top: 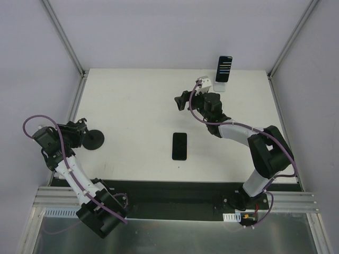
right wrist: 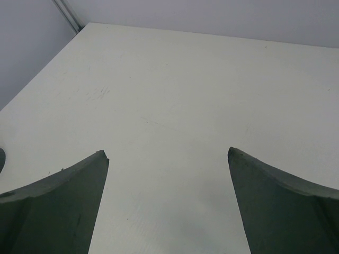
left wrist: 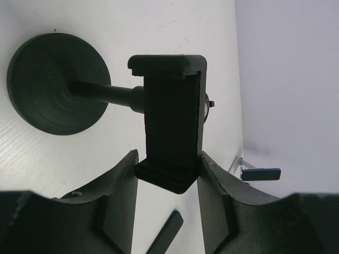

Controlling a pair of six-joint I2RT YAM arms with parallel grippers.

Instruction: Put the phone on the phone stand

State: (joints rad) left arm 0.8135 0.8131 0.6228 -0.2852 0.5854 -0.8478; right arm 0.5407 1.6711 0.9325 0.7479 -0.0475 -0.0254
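Note:
The black phone [top: 179, 146] lies flat on the white table, near the middle front. It shows as a dark bar low in the left wrist view [left wrist: 167, 233]. The black phone stand has a round base [top: 93, 140] at the table's left, and its stem and clamp [left wrist: 175, 116] fill the left wrist view. My left gripper [top: 79, 128] is shut on the lower end of the clamp, with a finger [left wrist: 124, 185] on each side. My right gripper [top: 181, 101] is open and empty, above the table at the back middle, away from the phone.
A second phone with a lit screen [top: 224, 69] stands on a white holder at the back right edge. It sits by the wall. Metal frame posts rise at the back corners. The right wrist view shows mostly bare table [right wrist: 169, 106].

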